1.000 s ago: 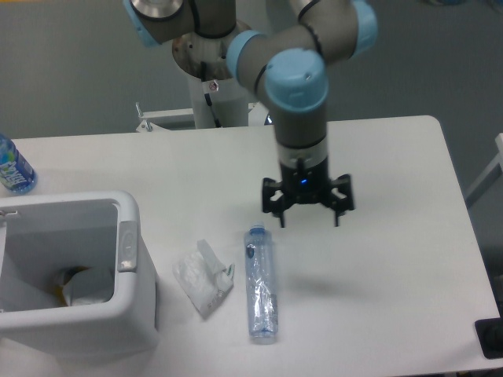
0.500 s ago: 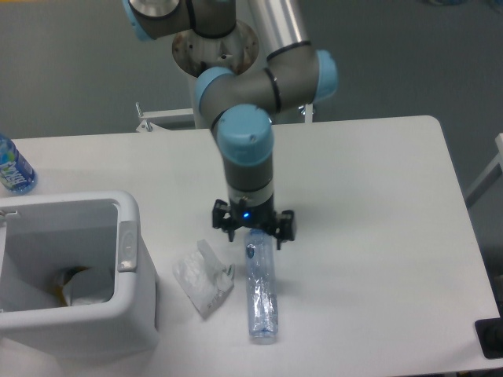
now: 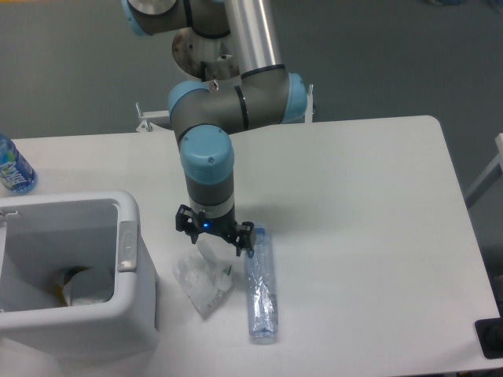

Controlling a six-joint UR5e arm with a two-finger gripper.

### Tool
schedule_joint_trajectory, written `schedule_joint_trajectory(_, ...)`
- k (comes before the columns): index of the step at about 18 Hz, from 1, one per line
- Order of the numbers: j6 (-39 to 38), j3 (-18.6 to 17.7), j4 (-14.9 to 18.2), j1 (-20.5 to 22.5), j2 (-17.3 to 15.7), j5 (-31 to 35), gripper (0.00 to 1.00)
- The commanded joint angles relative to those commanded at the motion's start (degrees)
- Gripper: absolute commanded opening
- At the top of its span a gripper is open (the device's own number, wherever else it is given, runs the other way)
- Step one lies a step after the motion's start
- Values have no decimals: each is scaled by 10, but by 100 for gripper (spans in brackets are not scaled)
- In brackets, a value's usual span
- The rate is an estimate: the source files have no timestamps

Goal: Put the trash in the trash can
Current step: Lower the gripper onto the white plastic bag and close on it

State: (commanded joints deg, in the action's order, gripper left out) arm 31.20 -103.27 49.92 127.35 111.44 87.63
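Note:
A crumpled white wrapper (image 3: 202, 283) lies on the table just right of the trash can (image 3: 126, 314), a boxy white bin at the front left with a grey side latch. A slim crinkled clear bottle (image 3: 261, 287) with a bluish cap lies lengthwise beside the wrapper, cap toward the back. My gripper (image 3: 214, 236) hangs open just above the wrapper's back edge, its right finger close to the bottle's cap. Nothing is held between the fingers.
A blue-labelled bottle (image 3: 13, 168) stands at the table's far left edge. Some crumpled items lie inside the bin. A dark object (image 3: 491, 338) sits at the front right corner. The arm's base is behind the table.
The gripper has swung left from the table's middle, passed over the bottle's cap, and now hangs lower above the wrapper. The wrapper and bottle have not moved.

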Motion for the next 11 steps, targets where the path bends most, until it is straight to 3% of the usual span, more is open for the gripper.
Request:
schedule_joint_trajectory(5, -3, 0, -2, -1, 19, 2, 100)
schedule_joint_trajectory(6, -3, 0, -1, -1, 20, 3, 91)
schedule_joint_trajectory(10, -42, 1, -11, -1, 19, 4, 10)
schedule_joint_trajectory(11, -47, 2, -13, -1, 19, 4, 0)
